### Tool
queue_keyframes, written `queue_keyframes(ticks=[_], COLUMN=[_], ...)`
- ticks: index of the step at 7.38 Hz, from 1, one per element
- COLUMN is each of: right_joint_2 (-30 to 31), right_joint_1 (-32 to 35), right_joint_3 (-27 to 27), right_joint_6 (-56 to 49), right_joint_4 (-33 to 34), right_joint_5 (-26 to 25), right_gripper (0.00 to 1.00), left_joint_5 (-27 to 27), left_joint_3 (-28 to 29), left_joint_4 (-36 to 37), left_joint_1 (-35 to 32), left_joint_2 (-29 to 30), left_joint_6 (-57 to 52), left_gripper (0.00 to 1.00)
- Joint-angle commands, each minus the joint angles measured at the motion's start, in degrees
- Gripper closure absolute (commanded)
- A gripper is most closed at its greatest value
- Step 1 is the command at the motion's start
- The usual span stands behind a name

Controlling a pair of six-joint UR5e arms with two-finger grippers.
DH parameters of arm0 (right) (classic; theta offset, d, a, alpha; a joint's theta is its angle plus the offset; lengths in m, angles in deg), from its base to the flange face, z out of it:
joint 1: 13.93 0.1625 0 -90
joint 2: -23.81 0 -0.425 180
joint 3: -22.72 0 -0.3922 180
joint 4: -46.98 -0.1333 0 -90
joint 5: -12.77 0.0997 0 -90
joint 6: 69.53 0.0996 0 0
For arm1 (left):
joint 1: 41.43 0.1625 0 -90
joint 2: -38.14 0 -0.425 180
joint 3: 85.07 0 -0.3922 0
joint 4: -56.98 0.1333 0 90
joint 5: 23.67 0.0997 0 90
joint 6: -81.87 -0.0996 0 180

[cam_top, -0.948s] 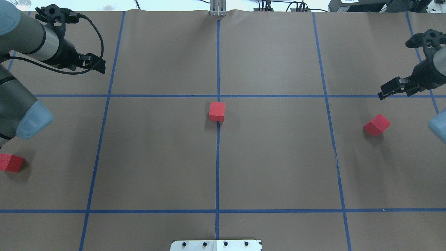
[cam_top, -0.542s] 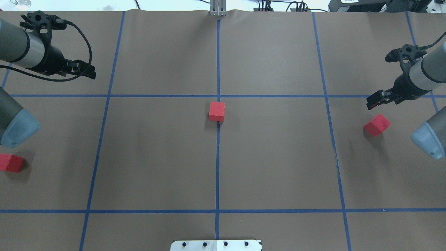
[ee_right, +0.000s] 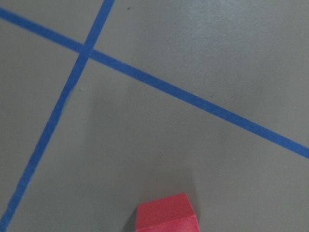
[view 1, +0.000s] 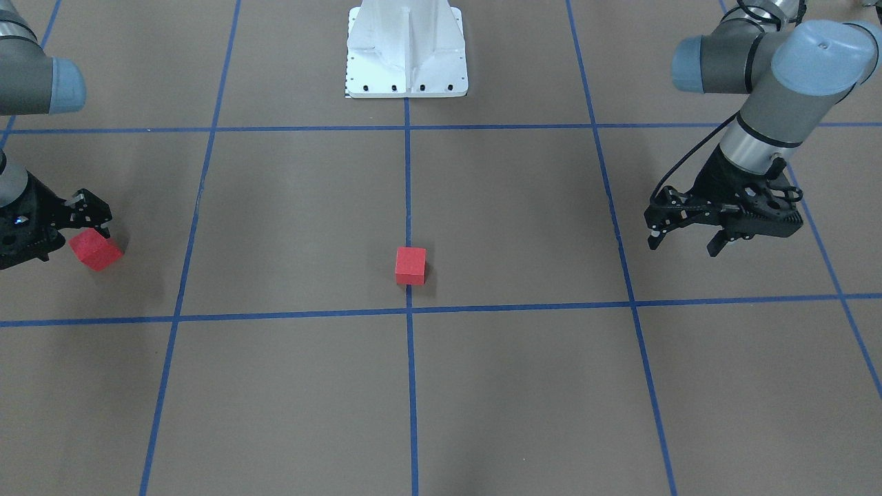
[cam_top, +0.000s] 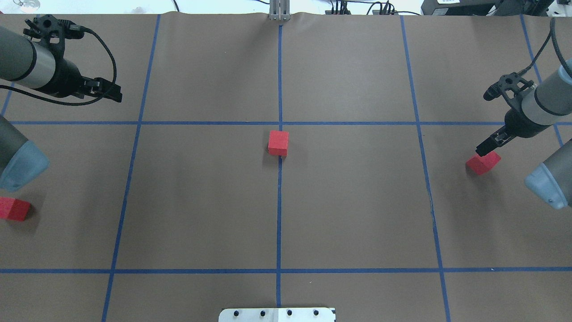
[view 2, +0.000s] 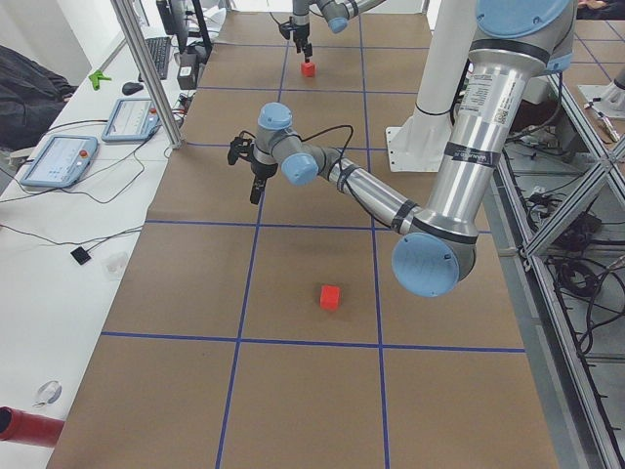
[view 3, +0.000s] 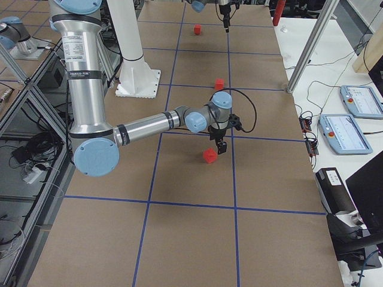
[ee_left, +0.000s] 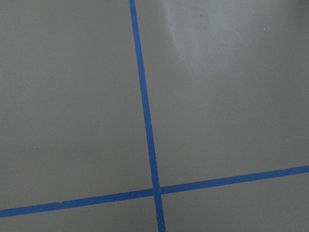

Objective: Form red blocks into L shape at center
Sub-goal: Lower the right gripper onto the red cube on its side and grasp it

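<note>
Three red blocks lie apart on the brown table. One block [cam_top: 278,143] [view 1: 411,266] sits on the centre line. The right block [cam_top: 482,163] [view 1: 95,249] [ee_right: 166,212] lies turned at an angle. The left block [cam_top: 13,209] [view 2: 330,297] is near the table's left edge. My right gripper [cam_top: 486,147] [view 1: 65,231] is open and hangs just over the right block's far edge, not closed on it. My left gripper [cam_top: 114,93] [view 1: 685,244] is open and empty over bare table, far from the left block.
Blue tape lines [cam_top: 280,201] divide the table into large squares. The white robot base plate [view 1: 406,48] [cam_top: 277,314] sits at the robot's edge. A side table with tablets [view 2: 59,156] [view 3: 347,128] and a metal post [view 3: 308,54] stands beyond the far edge.
My right gripper has come down and in toward the right block, from beside it to just above it. My left arm has drawn back to the left. The blocks have not moved.
</note>
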Motion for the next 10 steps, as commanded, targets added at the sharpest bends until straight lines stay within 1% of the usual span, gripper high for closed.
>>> queue_keyframes(ticks=[1,3,6,7,9,10], right_joint_2=[-0.56,-1.35,-1.01,-0.66,-0.39,-0.39], right_joint_1=[-0.1,-2.02,-2.56,-2.56,-2.56,-2.47], right_joint_3=[-1.46,-3.56,-3.74,-3.83,-4.01,-3.83], right_joint_6=[-3.75,-3.84,-3.75,-3.75,-3.84,-3.84], right_joint_4=[0.3,0.12,0.3,0.3,-0.14,-0.4], right_joint_5=[0.09,0.0,0.18,0.18,0.09,0.09], right_gripper=[0.01,0.01,0.01,0.05,0.69,0.94], left_joint_5=[0.0,-0.09,-0.09,-0.09,-0.09,-0.09], left_joint_3=[-0.18,-0.18,-0.09,-0.18,-0.62,-0.88], left_joint_4=[0.0,0.0,0.0,0.0,0.0,0.0], left_joint_1=[0.0,0.0,0.0,0.0,0.0,0.0], left_joint_2=[-0.01,-0.01,-0.01,-0.01,-0.01,-0.18], left_joint_6=[0.08,0.08,0.17,0.51,0.6,0.61], left_gripper=[0.0,0.0,0.0,0.0,0.0,0.0])
